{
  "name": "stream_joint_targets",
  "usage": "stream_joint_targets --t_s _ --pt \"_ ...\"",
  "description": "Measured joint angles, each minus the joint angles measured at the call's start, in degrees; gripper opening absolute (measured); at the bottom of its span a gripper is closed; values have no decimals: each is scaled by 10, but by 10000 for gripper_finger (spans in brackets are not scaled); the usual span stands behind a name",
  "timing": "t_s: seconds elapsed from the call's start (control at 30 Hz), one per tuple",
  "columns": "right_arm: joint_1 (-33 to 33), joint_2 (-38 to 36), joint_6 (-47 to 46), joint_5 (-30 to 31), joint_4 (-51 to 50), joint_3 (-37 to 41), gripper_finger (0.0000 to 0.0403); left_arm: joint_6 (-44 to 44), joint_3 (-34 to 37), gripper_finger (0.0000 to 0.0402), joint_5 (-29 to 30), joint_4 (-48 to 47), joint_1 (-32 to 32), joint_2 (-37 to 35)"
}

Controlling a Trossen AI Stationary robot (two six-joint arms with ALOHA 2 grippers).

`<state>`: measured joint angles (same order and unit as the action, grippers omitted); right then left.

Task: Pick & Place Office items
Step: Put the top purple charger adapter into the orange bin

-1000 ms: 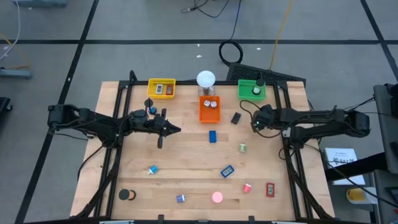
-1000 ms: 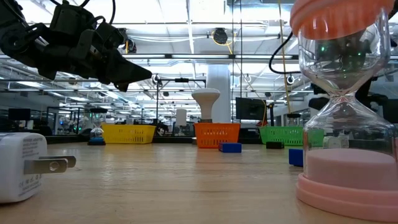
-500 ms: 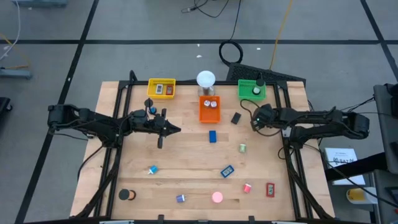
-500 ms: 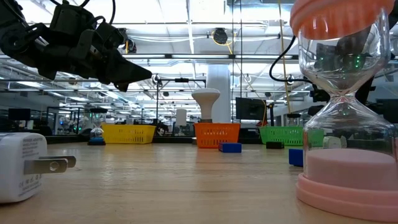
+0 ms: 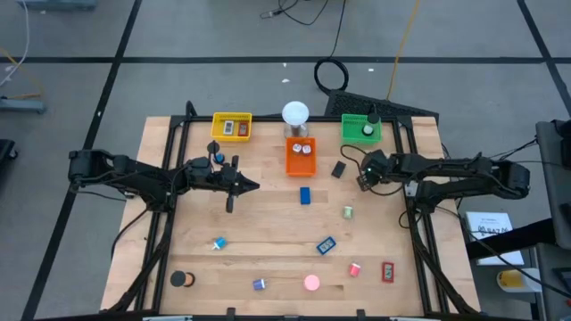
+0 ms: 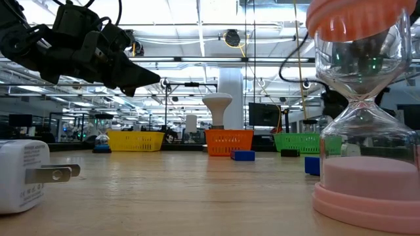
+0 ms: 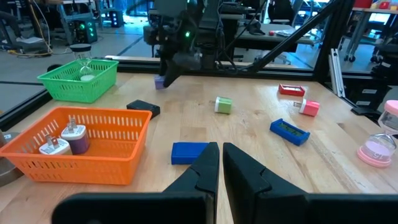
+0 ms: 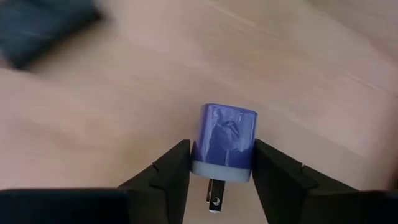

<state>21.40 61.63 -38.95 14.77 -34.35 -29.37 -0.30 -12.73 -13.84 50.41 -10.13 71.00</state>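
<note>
The right end effector (image 8: 214, 163) held a purple plug adapter (image 8: 224, 144) between its fingers, prongs pointing back toward the wrist, just above the tabletop (image 5: 268, 232) near its right edge, with the green tray (image 5: 360, 130) close by at the far edge. The left end effector (image 7: 220, 163) hung nearly closed and empty over the left-centre, aimed toward a blue block (image 7: 189, 152).

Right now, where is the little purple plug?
The purple plug sits between the right gripper's fingers, over the table's right side in the high view, just right of the black block and below the green tray.
</note>
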Motion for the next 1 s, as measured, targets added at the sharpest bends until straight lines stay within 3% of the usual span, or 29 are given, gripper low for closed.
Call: stream_joint_targets --t_s 0.27,0.5,0.77,1.0 --pt "-141 34 10 -14 106 -78 138 0 0 26 0 0 0 0" --pt "-249 196 60 -15 197 -178 136 0 0 26 0 0 0 0" --pt "-291 402 212 -64 194 -345 138 0 0 26 0 0 0 0" --pt "-302 478 260 -89 193 -400 140 0 0 26 0 0 0 0"
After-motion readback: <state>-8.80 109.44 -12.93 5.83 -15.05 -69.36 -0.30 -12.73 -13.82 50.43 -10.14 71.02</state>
